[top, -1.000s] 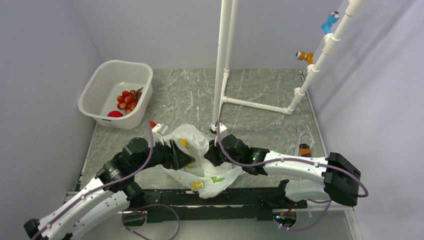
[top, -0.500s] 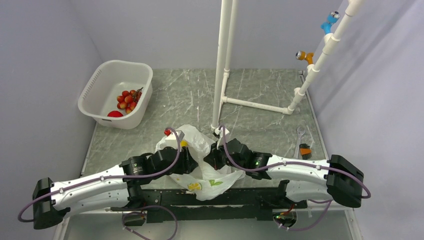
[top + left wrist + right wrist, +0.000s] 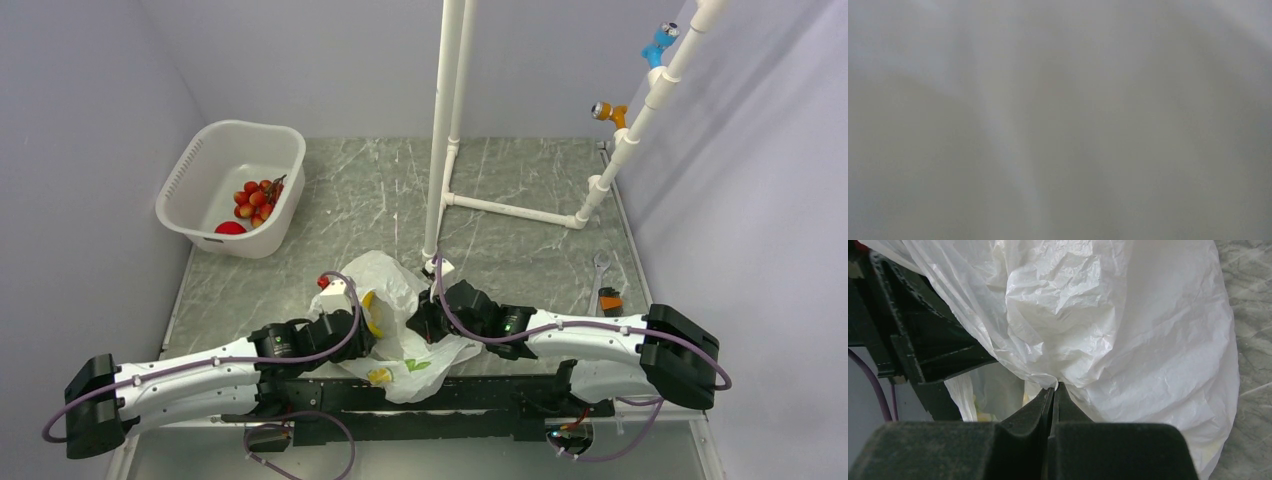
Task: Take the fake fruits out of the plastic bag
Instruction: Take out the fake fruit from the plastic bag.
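While the right gripper (image 3: 1054, 389) pinches a fold of the plastic bag (image 3: 1128, 330) between closed fingers, the bag lies near the centre of the table (image 3: 520, 180), between both arms. The left gripper (image 3: 366, 324) meets its left side beside a yellow banana (image 3: 372, 311). Its finger state cannot be told, because its wrist view is a white blur. At far left, the white tub (image 3: 180, 178) holds the red ball cluster (image 3: 257, 197) and red round fruit (image 3: 230, 228).

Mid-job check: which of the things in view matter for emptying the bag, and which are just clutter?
Job: plastic bag, pinched by the right gripper; banana at the bag; red ball cluster and red round fruit, in the white tub.
Lying about: pipe frame, wrench, blue clip, orange clip.
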Robot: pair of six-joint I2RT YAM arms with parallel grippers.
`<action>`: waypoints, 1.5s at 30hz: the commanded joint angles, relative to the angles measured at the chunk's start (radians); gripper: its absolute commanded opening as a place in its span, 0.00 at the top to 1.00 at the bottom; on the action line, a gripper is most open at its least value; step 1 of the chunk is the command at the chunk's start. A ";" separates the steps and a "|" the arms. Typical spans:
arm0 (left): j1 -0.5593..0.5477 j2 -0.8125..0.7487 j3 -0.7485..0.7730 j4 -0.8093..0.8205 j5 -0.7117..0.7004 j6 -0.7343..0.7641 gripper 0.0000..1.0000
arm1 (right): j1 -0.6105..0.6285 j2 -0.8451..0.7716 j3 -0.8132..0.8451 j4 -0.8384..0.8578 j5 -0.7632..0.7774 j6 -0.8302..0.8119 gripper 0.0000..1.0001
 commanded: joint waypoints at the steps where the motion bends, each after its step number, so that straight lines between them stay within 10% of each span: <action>1: -0.007 0.004 -0.012 -0.009 -0.033 -0.050 0.56 | 0.009 0.005 0.019 0.067 -0.007 0.003 1.00; 45: 0.101 0.579 0.212 0.260 -0.394 0.387 0.50 | 0.046 -0.039 0.023 0.003 0.023 -0.020 1.00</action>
